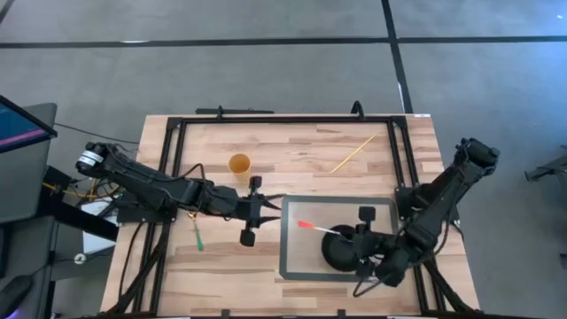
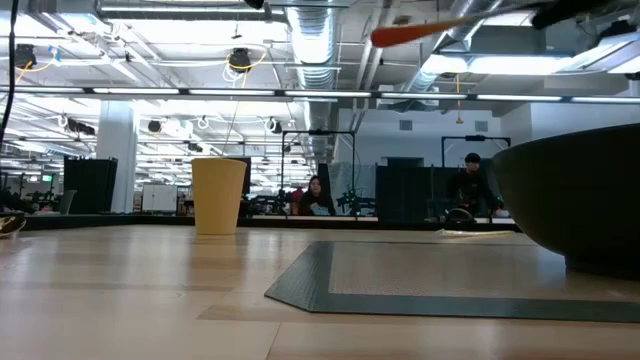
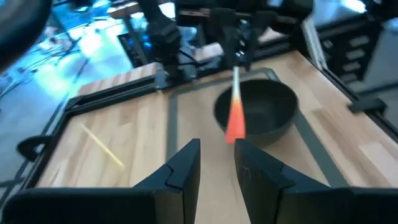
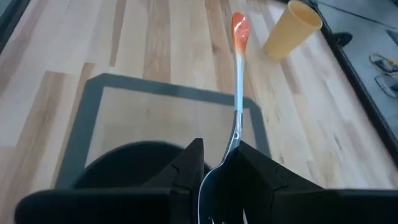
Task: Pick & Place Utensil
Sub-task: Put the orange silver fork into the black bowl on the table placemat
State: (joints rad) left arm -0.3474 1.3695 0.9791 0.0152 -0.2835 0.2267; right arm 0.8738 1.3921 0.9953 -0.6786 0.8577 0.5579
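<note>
The utensil (image 1: 317, 229) has a silver metal shaft and an orange handle end (image 4: 239, 30). My right gripper (image 1: 344, 234) is shut on it above the dark bowl (image 1: 341, 253), which stands on the grey mat (image 1: 292, 266). The orange end points toward my left gripper (image 1: 271, 211), and in the low view it shows high above the table (image 2: 400, 33). My left gripper (image 3: 217, 149) is open and hovers by the mat's left edge, a short way from the orange end (image 3: 235, 124). A yellow cup (image 1: 239, 164) stands upright on the wood. My right gripper pinches the utensil between its two fingers at the silver neck next to its head (image 4: 231, 144), with the fingers (image 4: 189, 163) lying along the shaft. The utensil is lifted clear and roughly level, with its handle reaching forward past the fingertips toward the table's left.
A thin yellow stick (image 1: 353, 152) lies on the wood near the far right corner. A small green-tipped item (image 1: 197, 236) lies under the left arm. A black frame (image 1: 266, 118) runs around the tabletop. People sit in the room beyond the table (image 2: 318, 195).
</note>
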